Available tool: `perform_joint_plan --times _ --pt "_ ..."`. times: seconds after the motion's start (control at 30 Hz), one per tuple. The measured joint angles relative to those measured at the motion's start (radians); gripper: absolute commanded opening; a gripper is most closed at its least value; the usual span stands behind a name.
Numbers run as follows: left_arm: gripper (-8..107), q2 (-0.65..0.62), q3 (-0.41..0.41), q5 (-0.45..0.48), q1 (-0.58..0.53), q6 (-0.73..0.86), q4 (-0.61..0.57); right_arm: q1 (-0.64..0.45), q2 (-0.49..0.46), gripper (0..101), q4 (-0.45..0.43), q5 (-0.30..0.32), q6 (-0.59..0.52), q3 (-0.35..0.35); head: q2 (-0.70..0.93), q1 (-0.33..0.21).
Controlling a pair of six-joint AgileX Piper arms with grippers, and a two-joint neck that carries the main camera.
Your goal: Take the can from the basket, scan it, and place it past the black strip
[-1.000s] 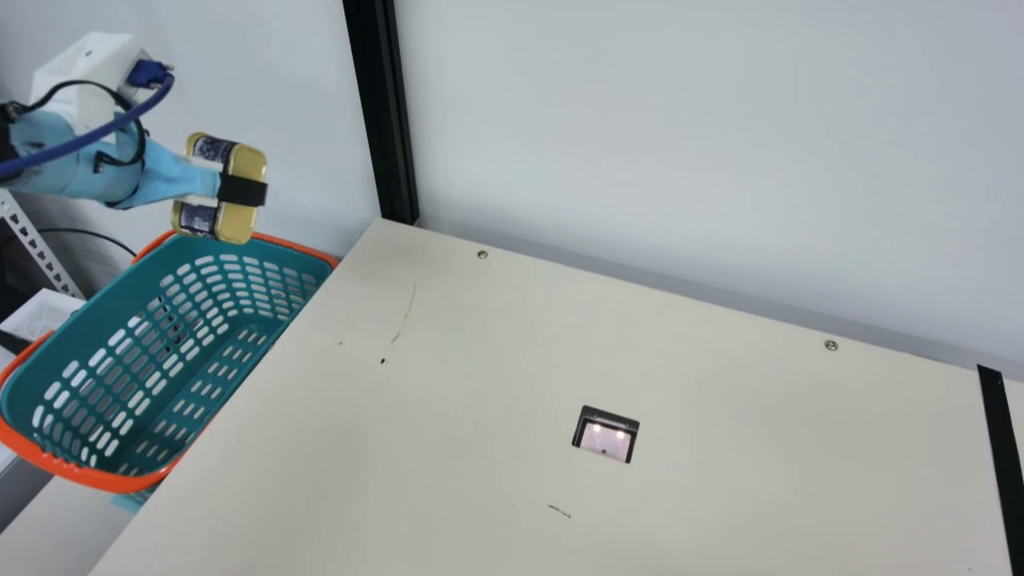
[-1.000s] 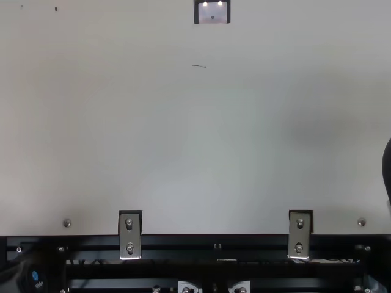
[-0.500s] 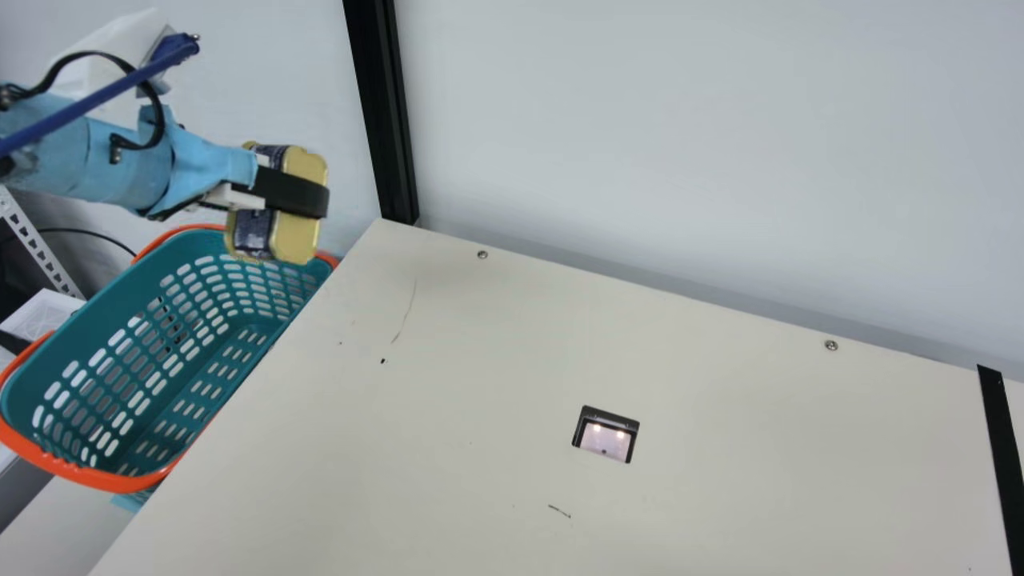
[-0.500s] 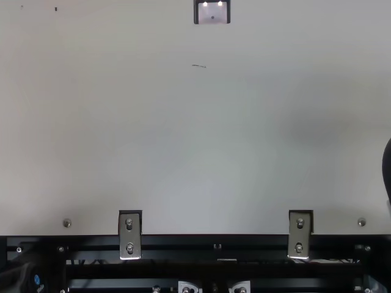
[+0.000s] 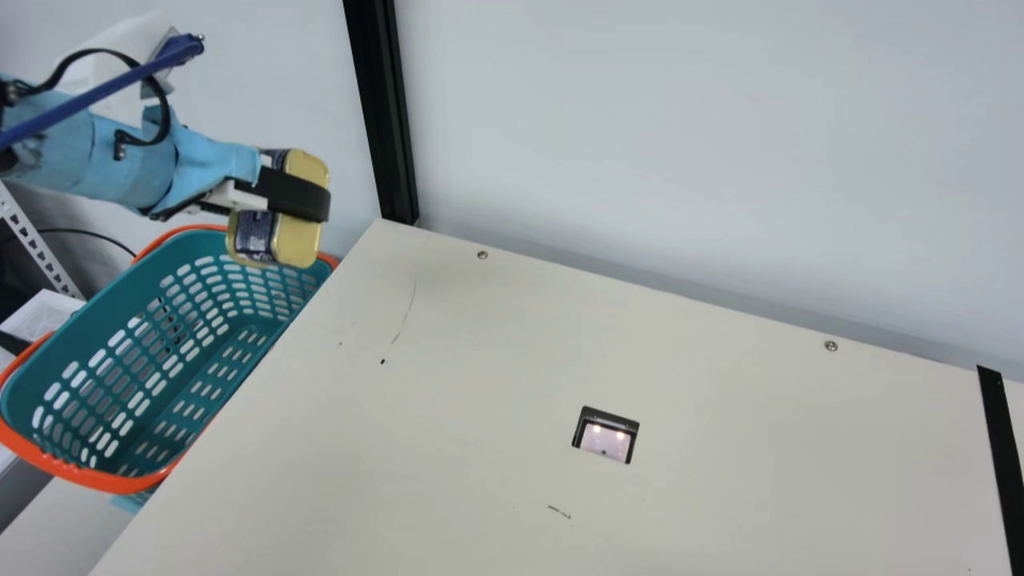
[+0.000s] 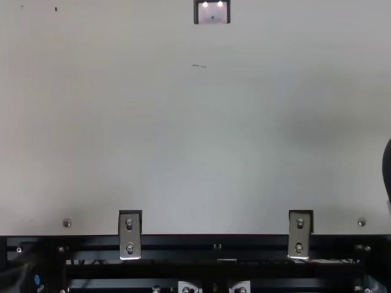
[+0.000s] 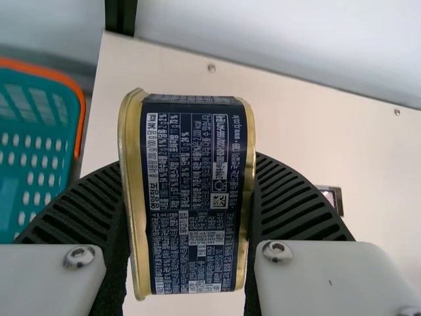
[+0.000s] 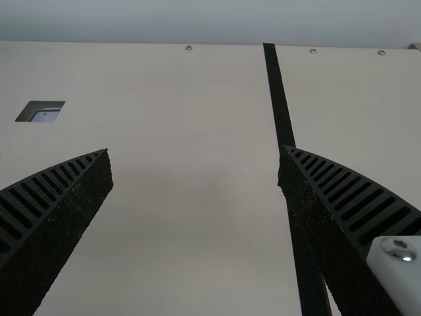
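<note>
In the main view my left gripper (image 5: 280,194) is shut on the gold-rimmed can (image 5: 298,240), held in the air above the far end of the basket (image 5: 120,484). The left wrist view has the can (image 7: 194,197) between both ribbed fingers of my left gripper (image 7: 189,197), its dark printed label facing the camera. My right gripper (image 8: 195,164) stands open over the table, nothing between its fingers. The scanner (image 5: 606,436) is set into the tabletop with its lights on. The black strip (image 5: 1002,464) crosses the table at the main view's right.
The teal basket with its orange rim stands against the left edge of the cream table (image 5: 448,400). A black post (image 5: 384,112) rises at the table's far left corner, in front of the pale wall. Metal brackets (image 6: 129,235) line the table's near edge.
Over the past second my left arm has brought the can rightward and a little lower in the main view, mostly in the first half; since then it has barely shifted.
</note>
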Motion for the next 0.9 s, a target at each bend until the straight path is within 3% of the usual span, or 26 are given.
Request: perform_joint_plan --times 0.23,0.6,0.9 --pt "10 0.043 -0.066 0.176 -0.024 -0.216 0.005 0.0 0.0 101 0.0 0.0 0.0 0.0 0.0 0.0" --pt "10 0.058 0.124 0.19 -0.148 -0.503 -0.146 0.0 0.0 101 0.0 0.0 0.0 0.0 0.0 0.0" --pt "10 0.037 0.19 0.19 -0.223 -0.653 -0.317 0.0 0.0 101 0.0 0.0 0.0 0.0 0.0 0.0"
